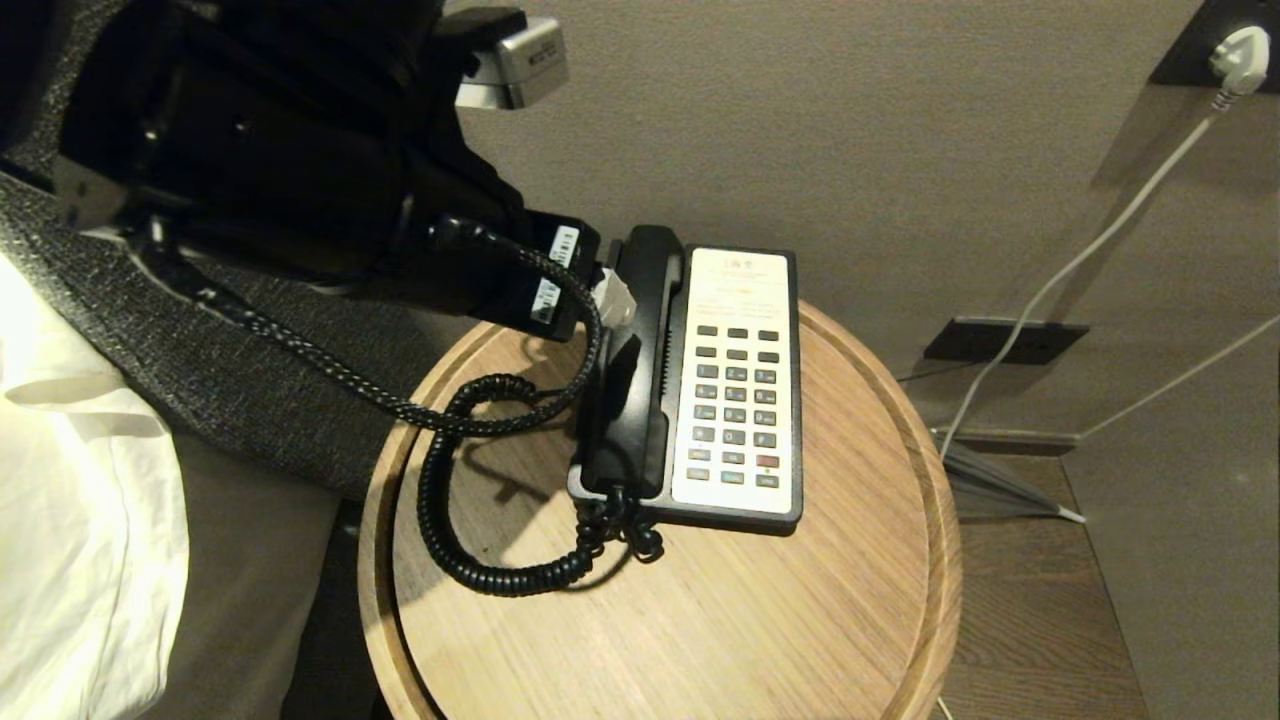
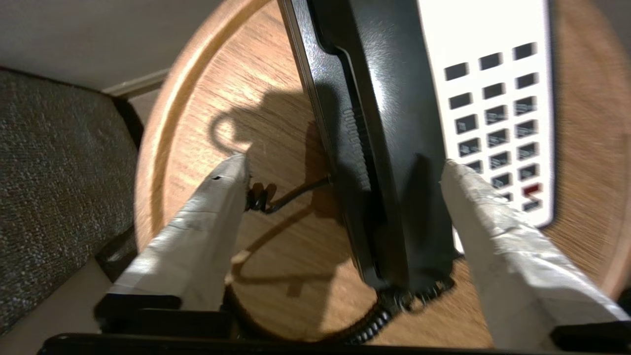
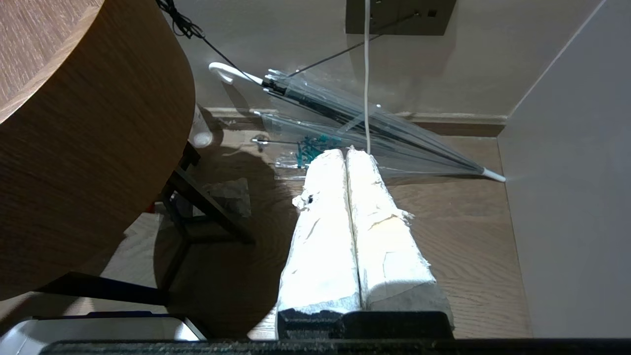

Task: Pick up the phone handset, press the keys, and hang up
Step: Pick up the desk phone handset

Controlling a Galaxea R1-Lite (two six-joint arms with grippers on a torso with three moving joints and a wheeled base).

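Handset (image 1: 632, 370) sits in its cradle on the base (image 1: 735, 385), near the desk's (image 1: 700, 620) back edge. Left gripper (image 2: 345, 167) fingers (image 2: 207, 222) spread wide astride it, not gripping. Right gripper (image 3: 347, 158) fingers pressed together, parked beside the desk, idle.

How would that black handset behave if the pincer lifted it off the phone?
The handset would probably stay stiff, being moulded plastic. Its glossy surface may be slippery. The coiled cord would likely stretch and tug it back.
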